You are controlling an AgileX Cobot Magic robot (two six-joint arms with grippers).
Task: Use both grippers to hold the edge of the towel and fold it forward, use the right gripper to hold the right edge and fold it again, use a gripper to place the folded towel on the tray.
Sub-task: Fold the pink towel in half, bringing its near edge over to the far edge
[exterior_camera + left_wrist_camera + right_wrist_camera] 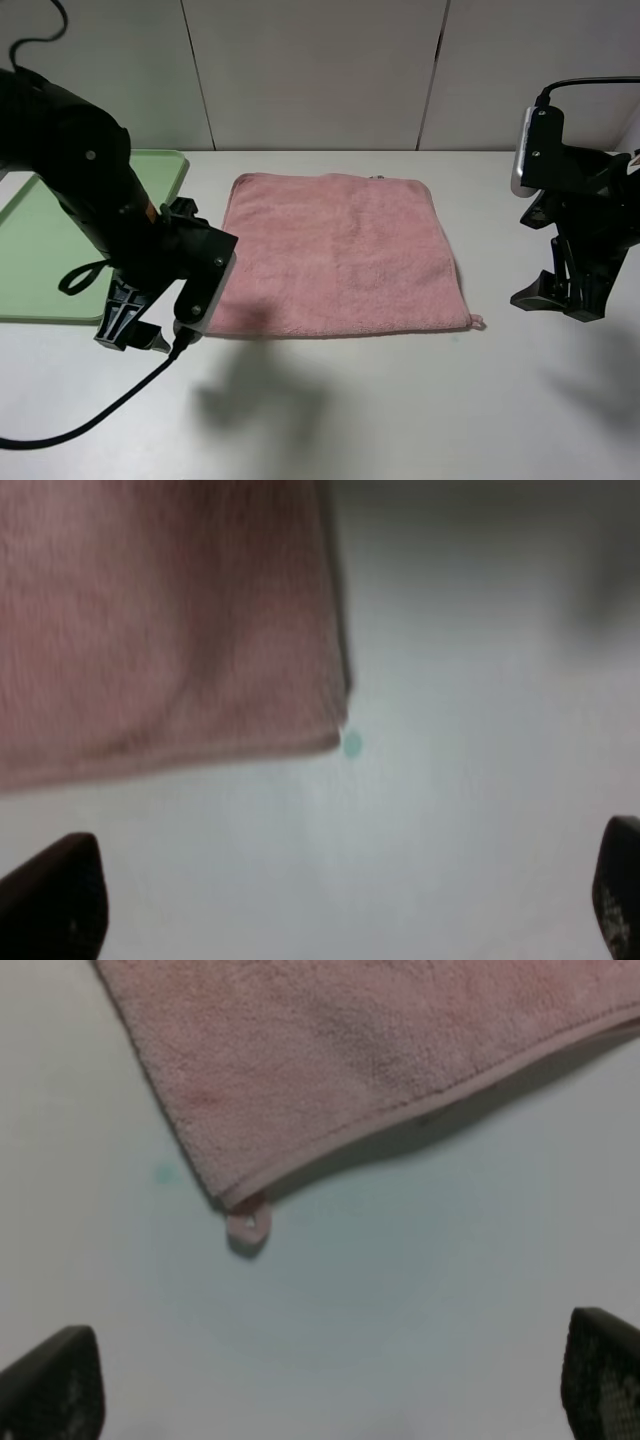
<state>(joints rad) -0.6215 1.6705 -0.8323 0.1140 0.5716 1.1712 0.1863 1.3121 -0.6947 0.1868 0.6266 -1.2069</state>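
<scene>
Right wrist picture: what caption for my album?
Open right hand, apart from the corner loop of the pink towel on the table.

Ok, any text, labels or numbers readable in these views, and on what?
None readable. The square pink terry towel, light-green plastic tray and white table show no print.
The small orange mark on the bulky black left arm is too small to read.

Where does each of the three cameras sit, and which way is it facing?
Exterior high: mounted high, facing down at the towel and tray; left arm and right arm show.
Left wrist: on the left arm, facing down at a towel corner; open left fingers show.
Right wrist: on the right arm, facing down at the towel's loop; open right fingers show.
Shared: all three show the towel.
</scene>
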